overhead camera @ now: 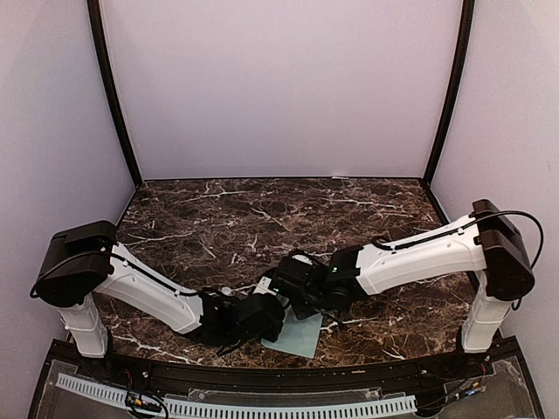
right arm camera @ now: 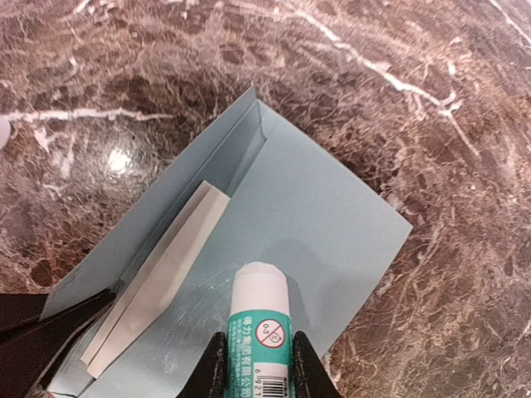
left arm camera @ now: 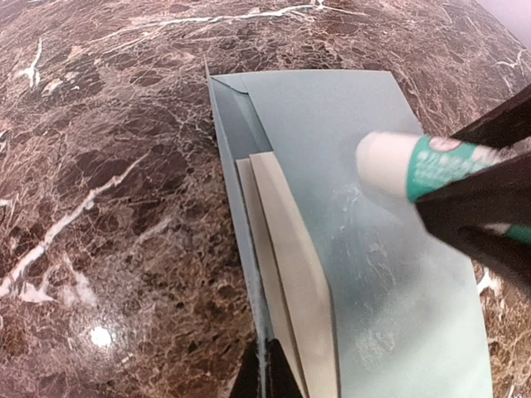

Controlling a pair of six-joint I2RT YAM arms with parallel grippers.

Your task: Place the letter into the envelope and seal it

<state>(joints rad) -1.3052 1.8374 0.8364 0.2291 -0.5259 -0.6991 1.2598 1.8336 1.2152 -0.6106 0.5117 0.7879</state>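
- The marble table (overhead camera: 218, 218) fills the floor of a pale-walled booth.
- The left arm (overhead camera: 140, 284) and the right arm (overhead camera: 419, 253) reach inward and meet low over the near middle of the table.
- The envelope (overhead camera: 301, 336) lies open on the table near its front edge, one side held up by the left gripper, partly under both wrists. Shiny smears show on its wide panel.
- The letter (left arm camera: 290, 274), a folded cream sheet, lies along the envelope's crease, with part of it showing.
- The glue stick (right arm camera: 259, 319) has a teal label and an uncapped white tip. It points at the wide panel, but contact cannot be told.
- The right gripper (right arm camera: 259, 365) pinches the glue stick on both sides.
- The left gripper (left arm camera: 264, 373) pinches the raised free edge of the envelope's side.
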